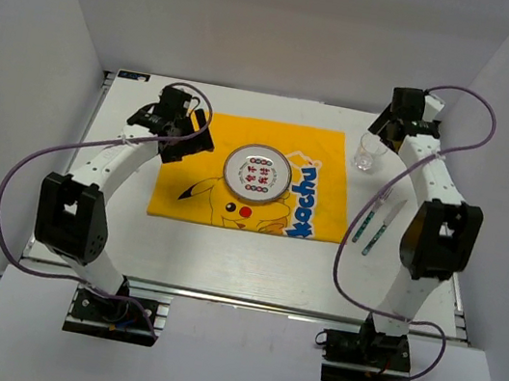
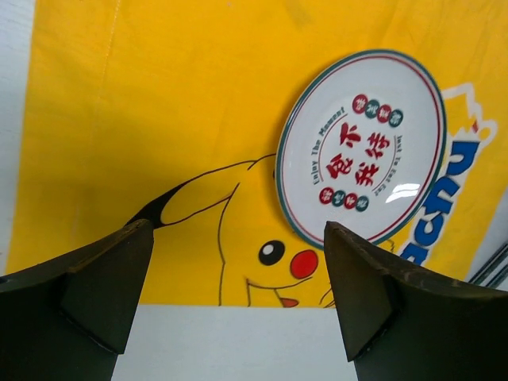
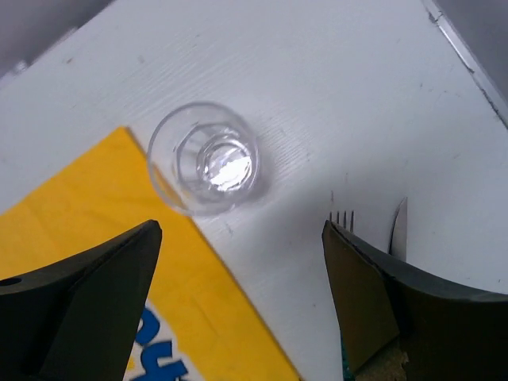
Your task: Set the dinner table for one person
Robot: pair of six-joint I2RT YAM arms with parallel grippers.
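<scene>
White dinner table (image 1: pixel 223 263) below left gripper (image 2: pixel 238 238) and right gripper (image 3: pixel 238 230), both angled downward, jaws wide apart

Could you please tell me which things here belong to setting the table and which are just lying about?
For the job: dinner table, Pikachu cloth, plate, glass, fork, knife.
Just lying about: no loose items; only the arms' purple cables.

tool (image 3: pixel 240 230) jaws wide | glass (image 3: pixel 204 159) upright on dinner table (image 3: pixel 317 79) beside cloth (image 3: pixel 79 238) | fork (image 3: pixel 343 216), knife (image 3: pixel 399 226) tips near right finger
</scene>
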